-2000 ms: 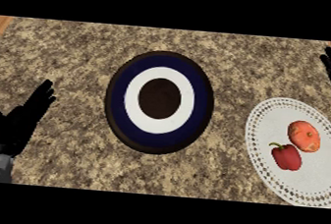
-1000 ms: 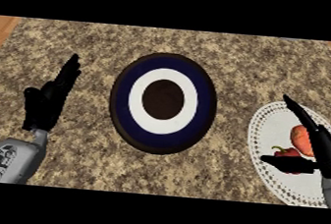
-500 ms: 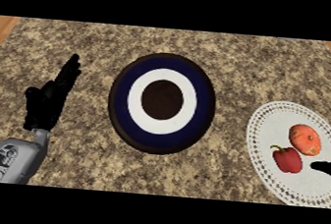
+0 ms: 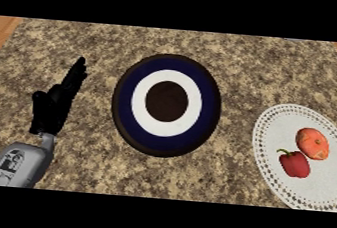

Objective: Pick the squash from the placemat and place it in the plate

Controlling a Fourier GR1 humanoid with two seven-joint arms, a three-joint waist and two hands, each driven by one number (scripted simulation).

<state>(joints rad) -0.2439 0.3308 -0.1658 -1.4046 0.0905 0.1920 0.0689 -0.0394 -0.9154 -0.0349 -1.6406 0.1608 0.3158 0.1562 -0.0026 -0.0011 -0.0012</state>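
Head view, squash (image 4: 312, 143) on placemat (image 4: 276, 125), plate (image 4: 126, 113) beside

Kitchen, speckled stone counter (image 4: 279, 64), plate (image 4: 126, 123) (navy-ringed), lace placemat (image 4: 270, 135)

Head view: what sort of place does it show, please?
Probably a kitchen: a speckled, stone-like counter, a round plate on it, and a lace placemat bearing a squash and a red pepper.
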